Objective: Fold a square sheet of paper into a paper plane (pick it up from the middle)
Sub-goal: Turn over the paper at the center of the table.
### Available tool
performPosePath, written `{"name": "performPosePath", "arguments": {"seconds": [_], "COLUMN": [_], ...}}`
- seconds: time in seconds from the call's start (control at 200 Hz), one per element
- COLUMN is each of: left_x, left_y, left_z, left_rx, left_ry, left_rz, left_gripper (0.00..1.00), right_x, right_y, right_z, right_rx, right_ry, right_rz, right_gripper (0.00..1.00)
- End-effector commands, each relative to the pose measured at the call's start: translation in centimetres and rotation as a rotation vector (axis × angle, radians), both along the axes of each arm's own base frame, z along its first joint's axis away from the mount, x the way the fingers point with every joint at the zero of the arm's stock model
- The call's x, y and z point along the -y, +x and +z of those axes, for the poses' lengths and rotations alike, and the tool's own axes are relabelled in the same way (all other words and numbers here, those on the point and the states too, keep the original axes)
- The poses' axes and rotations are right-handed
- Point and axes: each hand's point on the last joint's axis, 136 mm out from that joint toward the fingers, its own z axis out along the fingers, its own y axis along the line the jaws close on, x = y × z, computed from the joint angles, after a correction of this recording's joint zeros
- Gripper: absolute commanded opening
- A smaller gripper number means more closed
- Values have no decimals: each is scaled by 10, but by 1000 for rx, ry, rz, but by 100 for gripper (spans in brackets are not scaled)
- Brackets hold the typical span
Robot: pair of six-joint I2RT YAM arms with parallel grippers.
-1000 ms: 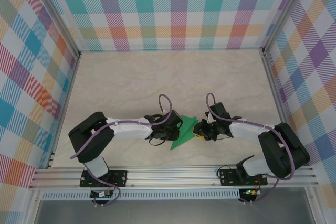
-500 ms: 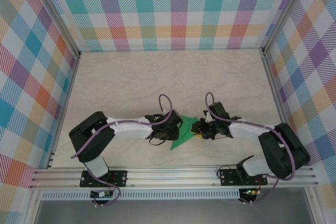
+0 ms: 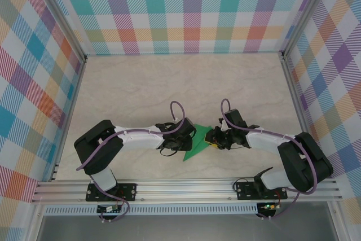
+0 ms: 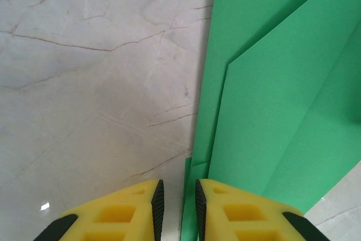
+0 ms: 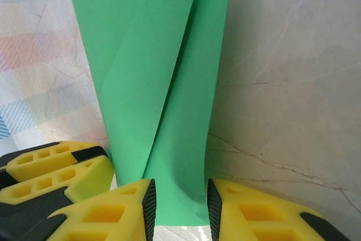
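From above, you had the folded green paper point(image 3: 197, 145) flat on the tabletop point(image 3: 169, 88), between left claw point(image 3: 184, 141) and right claw point(image 3: 214, 140). Left wrist: jaws barely apart astride the paper's edge; I cannot tell whether they pinched it. Right wrist: jaws apart around its narrow end.

Both arms lay low, elbows bent outward, forearms reaching inward so the wrists faced each other in front of the bases. Left tool point(image 3: 189, 140) point(image 4: 176, 198) pointed toward the right arm, jaws a narrow slit apart. Right tool point(image 3: 211, 139) point(image 5: 179, 198) pointed back at it, jaws somewhat wider apart. The tool tips sat just beside each other.
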Motion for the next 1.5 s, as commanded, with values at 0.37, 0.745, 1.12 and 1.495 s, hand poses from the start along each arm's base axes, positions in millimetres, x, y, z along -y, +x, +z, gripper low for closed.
{"name": "performPosePath", "arguments": {"seconds": [0.37, 0.745, 1.12, 1.495], "left_x": [9, 9, 9, 9], "left_y": [5, 4, 4, 4], "left_z": [-4, -2, 0, 2], "left_rx": [-22, -24, -22, -21], "left_ry": [-40, -46, -56, -65], "left_rz": [-11, -10, -8, -6], "left_gripper": [24, 24, 24, 24], "right_x": [-10, -19, -30, -39], "right_y": [-12, -1, 13, 26], "right_z": [10, 15, 13, 7], "right_rx": [-18, 10, 35, 58], "right_ry": [58, 86, 100, 101], "right_rz": [7, 4, -7, -3], "right_gripper": [36, 37, 34, 27]}}
